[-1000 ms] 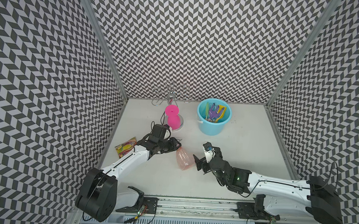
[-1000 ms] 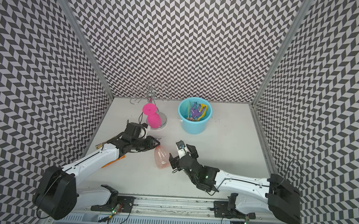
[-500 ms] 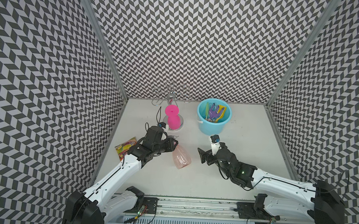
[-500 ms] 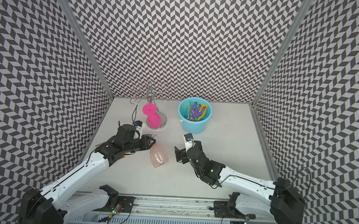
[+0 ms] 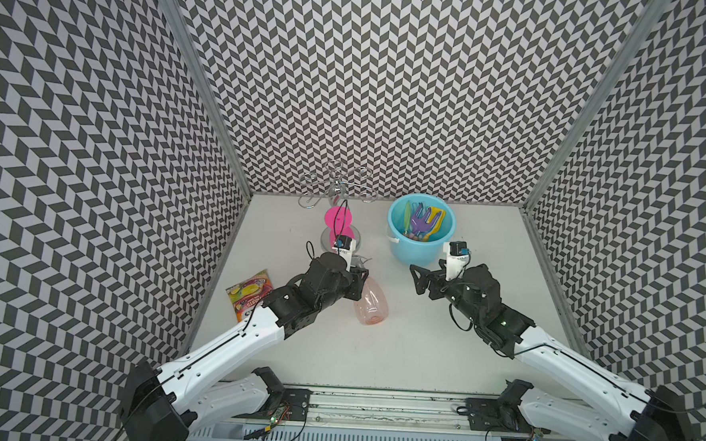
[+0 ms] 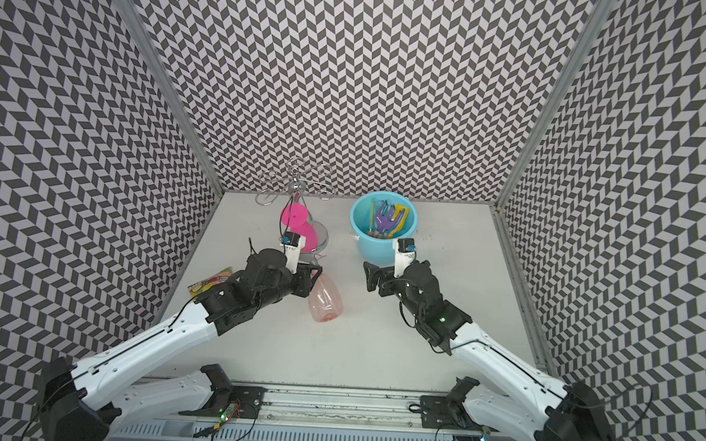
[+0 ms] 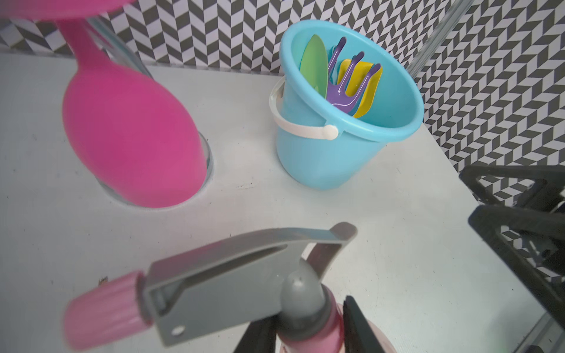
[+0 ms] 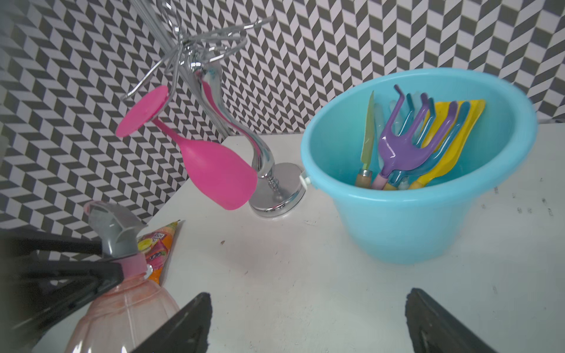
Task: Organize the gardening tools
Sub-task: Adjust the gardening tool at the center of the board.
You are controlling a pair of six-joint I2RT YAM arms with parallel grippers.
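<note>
Pinching spray bottle (image 5: pixel 371 305) at neck with my left end effector (image 7: pixel 305 333); right end effector (image 8: pixel 308 318) spread wide, empty, near bucket (image 8: pixel 412 232).

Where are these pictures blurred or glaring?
Left wrist view: the pink cup and the spray bottle are close and soft; the blue bucket is sharp. Right wrist view: the chrome stand shines with glare. Both top views: even light, faint shadows.
</note>
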